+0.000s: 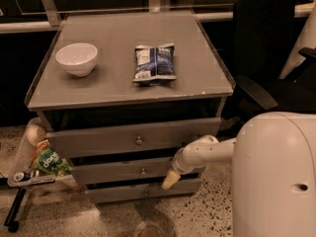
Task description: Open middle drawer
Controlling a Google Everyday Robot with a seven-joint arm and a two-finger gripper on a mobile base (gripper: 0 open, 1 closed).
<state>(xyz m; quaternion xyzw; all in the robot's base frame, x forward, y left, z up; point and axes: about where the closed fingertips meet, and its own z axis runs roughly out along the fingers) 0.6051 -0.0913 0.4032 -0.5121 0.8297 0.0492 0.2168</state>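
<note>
The grey cabinet (123,90) has three drawer fronts stacked under its top. The middle drawer (113,173) is the mid-sized grey front, with a small round knob (143,171) at its centre and a dark gap above it. The taller front (98,141) is above it and the narrowest front (118,193) below. My gripper (168,180) is at the end of the white arm (207,152), in front of the right end of the middle drawer, right of and a little below the knob. It holds nothing that I can see.
A white bowl (76,58) and a blue snack bag (154,63) lie on the cabinet top. A black office chair (266,53) stands to the right. A low cart with snack packets (47,162) stands at the left. My white body (276,177) fills the lower right.
</note>
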